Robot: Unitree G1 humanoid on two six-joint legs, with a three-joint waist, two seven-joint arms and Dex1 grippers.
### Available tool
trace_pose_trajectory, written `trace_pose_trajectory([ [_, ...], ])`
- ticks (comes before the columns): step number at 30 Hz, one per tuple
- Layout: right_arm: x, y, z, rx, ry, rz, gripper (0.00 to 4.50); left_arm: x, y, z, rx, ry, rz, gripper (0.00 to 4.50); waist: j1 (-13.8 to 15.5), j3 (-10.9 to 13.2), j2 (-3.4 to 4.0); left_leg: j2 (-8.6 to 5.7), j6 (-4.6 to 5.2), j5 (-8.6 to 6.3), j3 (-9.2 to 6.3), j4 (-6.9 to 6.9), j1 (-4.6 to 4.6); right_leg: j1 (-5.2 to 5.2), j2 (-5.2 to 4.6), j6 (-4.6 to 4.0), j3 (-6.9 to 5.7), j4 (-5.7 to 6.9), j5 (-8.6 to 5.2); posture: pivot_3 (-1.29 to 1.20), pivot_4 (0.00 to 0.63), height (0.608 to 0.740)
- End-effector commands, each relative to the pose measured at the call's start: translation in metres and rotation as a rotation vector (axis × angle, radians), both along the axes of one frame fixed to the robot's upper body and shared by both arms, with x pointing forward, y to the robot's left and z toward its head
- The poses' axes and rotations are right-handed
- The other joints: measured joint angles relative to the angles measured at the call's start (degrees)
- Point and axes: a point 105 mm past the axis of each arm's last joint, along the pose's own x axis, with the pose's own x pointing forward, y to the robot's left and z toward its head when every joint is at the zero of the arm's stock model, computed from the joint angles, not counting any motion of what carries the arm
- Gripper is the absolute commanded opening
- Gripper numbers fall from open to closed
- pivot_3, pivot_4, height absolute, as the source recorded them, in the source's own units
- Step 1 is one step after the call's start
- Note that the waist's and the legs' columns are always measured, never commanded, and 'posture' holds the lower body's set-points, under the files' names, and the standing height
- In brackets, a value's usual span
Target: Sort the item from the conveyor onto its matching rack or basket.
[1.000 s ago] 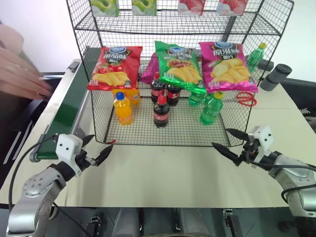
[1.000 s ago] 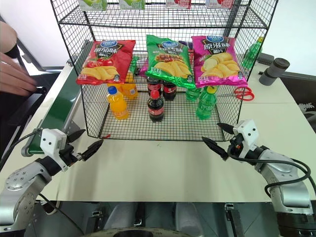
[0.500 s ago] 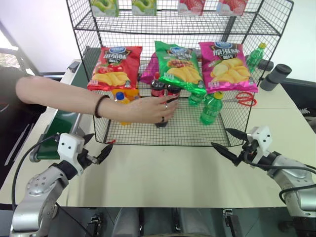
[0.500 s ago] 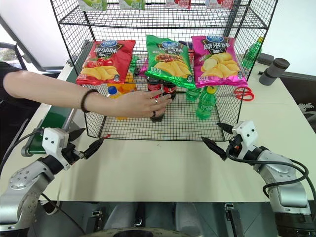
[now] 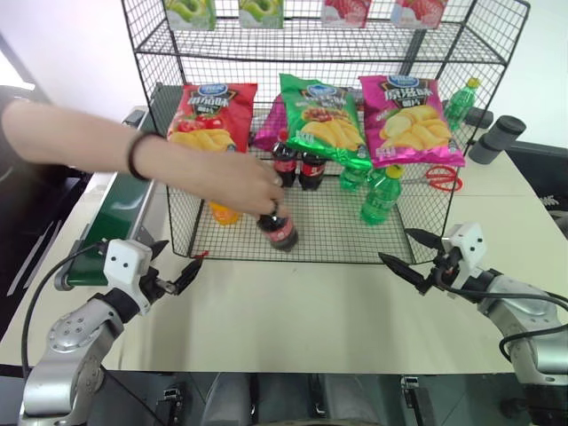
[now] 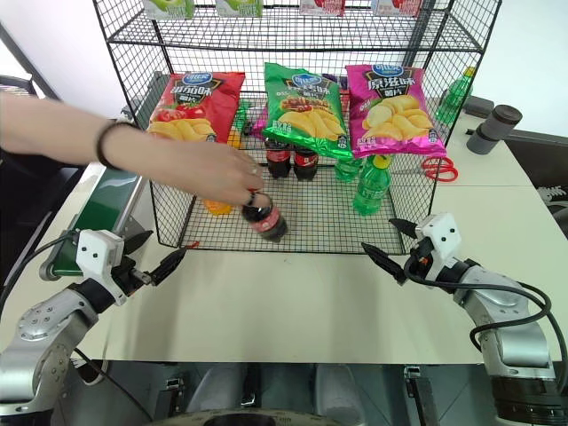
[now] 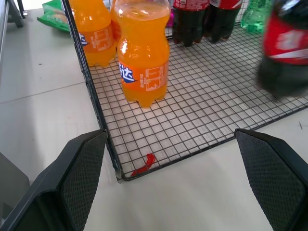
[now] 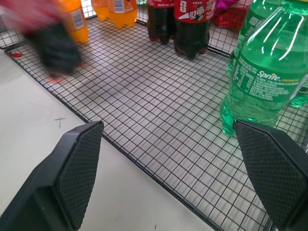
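- I see bare table along the front edge, between my two grippers and up to the rack's lower front wire; that is my free room.
- My left gripper hangs near the rack's front left corner, fingers spread wide, holding nothing. My right gripper sits near the front right side, jaws likewise apart and empty.
- The conveyor runs along the left side of the table, its end just behind my left gripper.
- A person's hand reaches across from the left, over the conveyor and into the rack, and grips the cola bottle by its top. The bottle is tilted, low over the front of the mesh floor; I cannot tell whether it touches.
- That arm crosses the path between conveyor and rack.
- Inside on the mesh I count two more cola bottles, at least two orange bottles and green bottles on the right.
- Three chip bags hang on the front.
- Red scissors lie behind the rack on the right.
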Motion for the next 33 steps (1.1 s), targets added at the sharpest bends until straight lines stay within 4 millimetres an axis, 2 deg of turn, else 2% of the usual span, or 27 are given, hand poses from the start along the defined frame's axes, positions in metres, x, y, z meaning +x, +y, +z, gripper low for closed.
trace_pose_trajectory([
  [1,0.001,0.006,0.014,-0.004,-0.047,0.02,4.47,0.003,-0.002,0.008,0.021,-0.039,-0.013,4.5,0.01,0.0,0.0,0.0,0.0,0.0,0.0,0.0,0.0,0.0,0.0,0.0,0.0,0.0,0.0,0.0,0.15,0.74],
  [5,0.006,0.011,0.018,0.003,-0.058,0.02,4.47,0.004,-0.001,0.009,0.023,-0.048,-0.01,4.5,-0.14,0.0,0.0,0.0,0.0,0.0,0.0,0.02,0.01,0.0,0.0,0.01,0.01,0.02,0.0,0.0,0.15,0.74],
  [15,0.004,0.012,0.016,0.01,-0.062,0.012,4.47,0.006,0.003,0.012,-0.003,-0.07,0.033,4.5,0.01,0.0,0.0,0.0,0.0,0.0,-0.01,0.03,0.01,0.02,0.01,0.01,0.0,0.03,0.01,0.0,0.15,0.74],
  [19,0.002,0.02,0.014,0.024,-0.063,0.024,4.47,0.001,0.019,0.026,-0.076,-0.122,0.123,4.5,-0.17,0.0,0.0,0.02,0.0,0.0,-0.02,0.03,0.02,0.02,0.02,0.03,-0.01,0.04,0.01,0.0,0.15,0.74],
  [22,0.002,0.025,0.014,0.034,-0.065,0.033,4.47,-0.002,0.038,0.028,-0.073,-0.143,0.216,4.5,-0.17,0.0,0.0,0.03,0.0,0.0,-0.02,0.03,0.03,0.01,0.03,0.04,0.0,0.08,0.02,0.0,0.15,0.74],
  [27,0.007,0.041,0.016,0.053,-0.087,0.067,4.47,0.004,0.092,0.036,-0.021,-0.246,0.518,4.5,-0.02,0.0,-0.03,0.02,0.0,0.0,-0.02,0.06,0.13,0.12,0.04,0.04,-0.01,0.09,0.02,0.0,0.15,0.74],
  [33,0.014,0.065,0.019,0.084,-0.115,0.107,4.47,0.014,0.1,0.037,-0.014,-0.282,0.586,4.5,0.03,-0.01,-0.06,0.01,-0.01,0.0,-0.03,0.08,0.13,0.15,0.05,0.15,-0.01,0.06,0.08,0.0,0.15,0.74],
])
